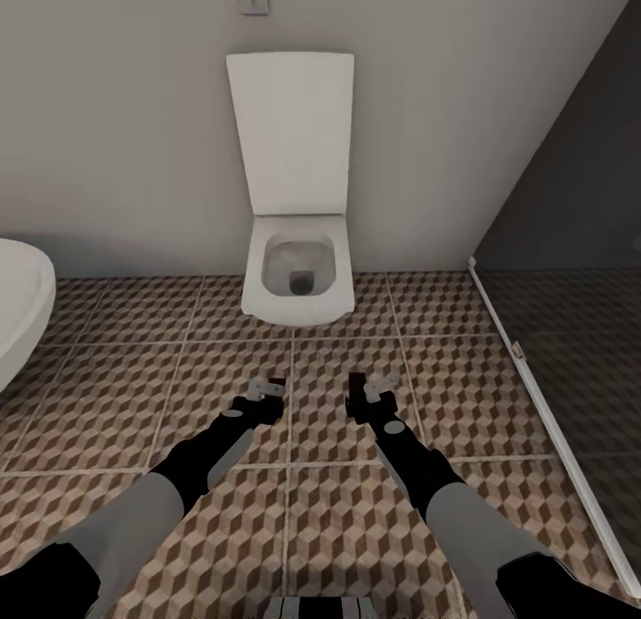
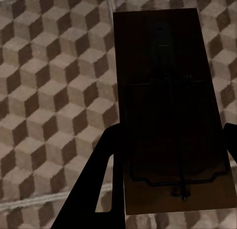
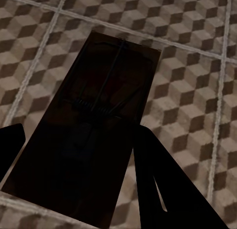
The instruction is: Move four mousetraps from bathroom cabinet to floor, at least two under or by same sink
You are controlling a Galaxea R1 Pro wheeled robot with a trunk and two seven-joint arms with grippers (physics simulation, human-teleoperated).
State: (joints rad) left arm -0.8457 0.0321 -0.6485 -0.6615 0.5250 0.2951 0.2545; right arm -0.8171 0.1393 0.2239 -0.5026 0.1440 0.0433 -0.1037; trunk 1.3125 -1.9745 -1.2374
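Two mousetraps, one [image 2: 168, 115] and another [image 3: 94, 135], dim in shadow, one toilet [image 1: 294, 209], seemingly one bathtub [image 1: 18, 307].

Left arm: we reach it forward toward 12 o'clock, forearm angled inward.
Left gripper [image 1: 270, 395]: our fingers [image 2: 94, 184] clamp a mousetrap [image 2: 168, 110].
Right arm: we extend it likewise, angled inward.
Right gripper [image 1: 363, 396]: clamped on another mousetrap [image 3: 94, 135].

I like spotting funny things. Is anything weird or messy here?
Nothing is spilled or broken. The odd bit: each gripper, left and right, holds a mousetrap in the air over the bathroom floor, facing an open toilet.
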